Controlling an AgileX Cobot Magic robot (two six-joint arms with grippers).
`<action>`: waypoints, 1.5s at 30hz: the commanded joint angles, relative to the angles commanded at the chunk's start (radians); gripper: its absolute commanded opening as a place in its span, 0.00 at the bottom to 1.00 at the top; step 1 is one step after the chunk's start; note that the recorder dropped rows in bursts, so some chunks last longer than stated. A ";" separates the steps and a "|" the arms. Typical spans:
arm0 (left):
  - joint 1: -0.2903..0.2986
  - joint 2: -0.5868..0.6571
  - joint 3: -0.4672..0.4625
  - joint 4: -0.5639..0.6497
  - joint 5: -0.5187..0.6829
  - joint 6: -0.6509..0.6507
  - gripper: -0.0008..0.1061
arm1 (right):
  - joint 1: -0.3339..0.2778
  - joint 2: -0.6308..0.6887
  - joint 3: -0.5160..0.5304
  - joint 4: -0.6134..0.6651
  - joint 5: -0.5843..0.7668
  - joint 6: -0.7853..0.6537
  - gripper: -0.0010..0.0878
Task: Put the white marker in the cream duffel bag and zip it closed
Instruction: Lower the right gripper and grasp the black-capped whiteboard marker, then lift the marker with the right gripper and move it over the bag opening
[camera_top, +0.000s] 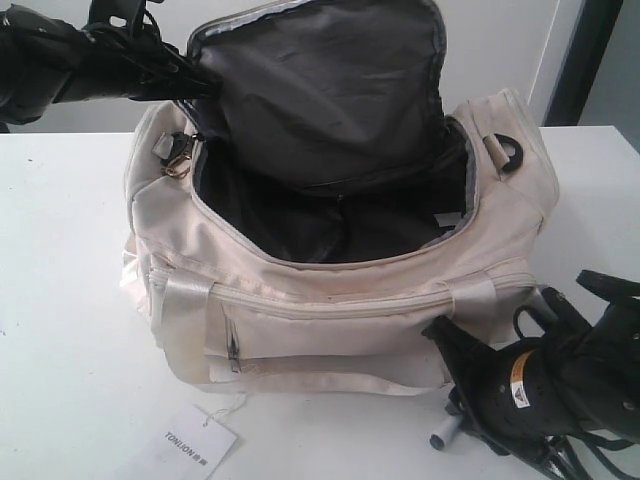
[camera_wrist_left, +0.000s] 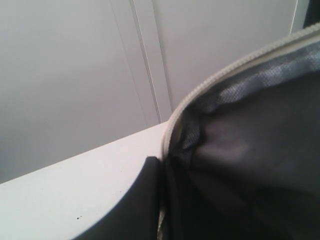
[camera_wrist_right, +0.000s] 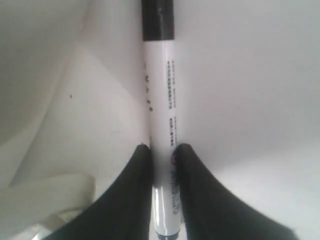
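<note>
The cream duffel bag (camera_top: 300, 300) lies in the middle of the white table with its top wide open, showing dark grey lining (camera_top: 320, 100). My left gripper (camera_top: 200, 88) is shut on the edge of the raised lid flap (camera_wrist_left: 240, 150) and holds it upright; one black finger (camera_wrist_left: 145, 200) shows beside the zipper edge (camera_wrist_left: 200, 90), the other is hidden behind the fabric. The white marker (camera_wrist_right: 161, 100) lies on the table by the bag's front right corner, black cap (camera_wrist_right: 157, 20) pointing away from the wrist. My right gripper (camera_wrist_right: 162, 150) is shut on its barrel; only one end of the marker (camera_top: 441, 436) shows in the exterior view.
A white paper tag (camera_top: 195, 445) lies on the table in front of the bag. A satin strap (camera_wrist_right: 55, 192) curls close to the right gripper. A black D-ring (camera_top: 510, 155) and a brass clasp (camera_top: 180, 165) sit at the bag's ends. A wall stands behind the table.
</note>
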 joint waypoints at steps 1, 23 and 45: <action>0.000 0.000 0.000 0.000 0.000 0.000 0.01 | 0.000 -0.015 0.000 0.000 0.014 0.000 0.01; 0.000 0.000 0.000 0.000 0.000 0.000 0.01 | 0.000 -0.295 0.000 -0.008 0.073 -0.006 0.01; 0.000 0.000 0.000 0.000 0.000 0.000 0.01 | 0.000 -0.460 0.000 -0.081 -0.032 -0.029 0.01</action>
